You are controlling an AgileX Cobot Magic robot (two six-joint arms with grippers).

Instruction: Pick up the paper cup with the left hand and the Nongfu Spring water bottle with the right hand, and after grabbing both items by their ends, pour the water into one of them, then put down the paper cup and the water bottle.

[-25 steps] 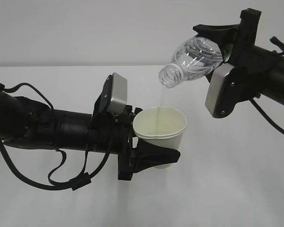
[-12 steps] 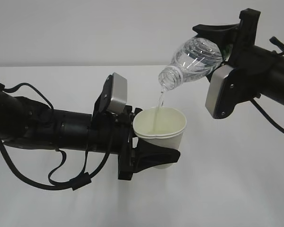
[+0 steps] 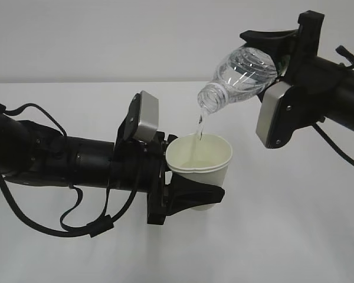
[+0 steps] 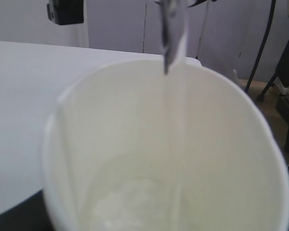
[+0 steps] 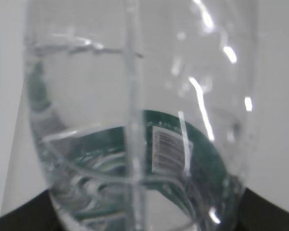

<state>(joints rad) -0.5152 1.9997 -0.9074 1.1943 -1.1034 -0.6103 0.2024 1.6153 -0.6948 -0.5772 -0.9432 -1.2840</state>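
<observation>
My left gripper is shut on the white paper cup, holding it upright above the table at mid-frame. My right gripper is shut on the base end of the clear Nongfu Spring water bottle, tilted mouth-down to the left above the cup. A thin stream of water falls from the bottle mouth into the cup. The left wrist view looks into the cup, with water pooled at the bottom and the stream entering from above. The right wrist view is filled by the bottle and its green label.
The white table stretches below both arms. Black cables hang under the left arm. Beyond the table's far edge in the left wrist view stand dark cables and equipment.
Both arms and the cup stay where they were. The stream from the bottle runs on much as it did half a second ago.
</observation>
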